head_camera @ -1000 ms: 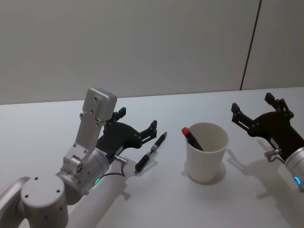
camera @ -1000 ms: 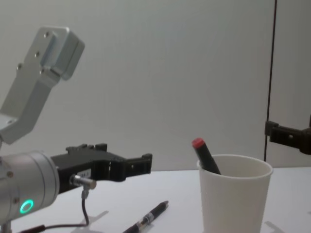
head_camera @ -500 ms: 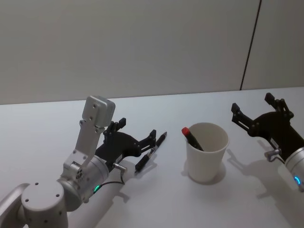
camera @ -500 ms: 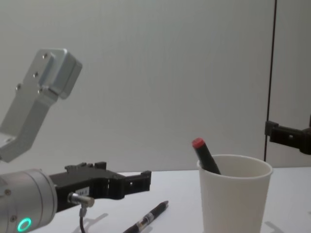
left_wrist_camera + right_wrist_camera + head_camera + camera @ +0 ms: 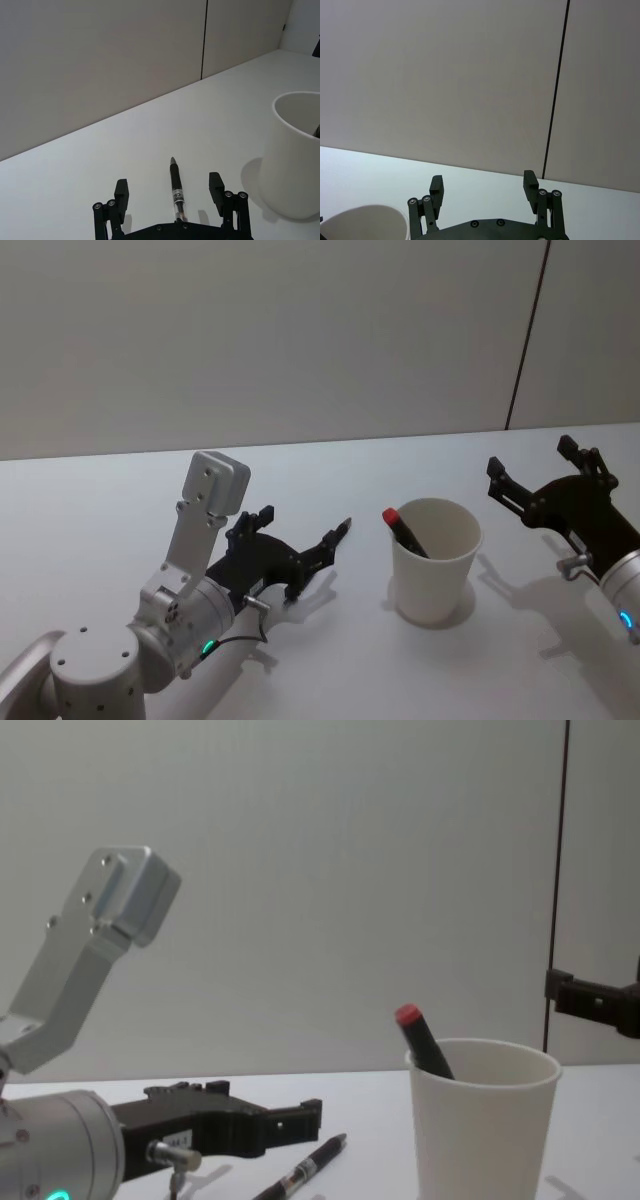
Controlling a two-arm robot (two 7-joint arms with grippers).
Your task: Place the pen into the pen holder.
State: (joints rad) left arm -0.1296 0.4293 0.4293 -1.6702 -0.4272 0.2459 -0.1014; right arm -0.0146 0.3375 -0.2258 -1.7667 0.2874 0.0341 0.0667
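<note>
Left hand (image 5: pixel 298 532) has dropped almost straight down over the last second, so its fingers now sit lower above the pen (image 5: pixel 176 184) but not yet down around it. They're spread wide and not touching the pen, as far as I can tell. Pen's flat on the counter (image 5: pixel 100 500), near the pen holder (image 5: pixel 435 560) on the robot's left of it, tip aimed away from the robot. Holder already has a red-capped marker (image 5: pixel 405 530) leaning inside. Right hand (image 5: pixel 531 458) is parked on the holder's other side, well apart from it, spread too, same spot as before. Pen and holder haven't budged either. I'd call this still the reach, grasp not made yet. Next it needs to lower further to the pen, squeeze on the barrel, lift, then tip the pen upright over the holder's rim.
</note>
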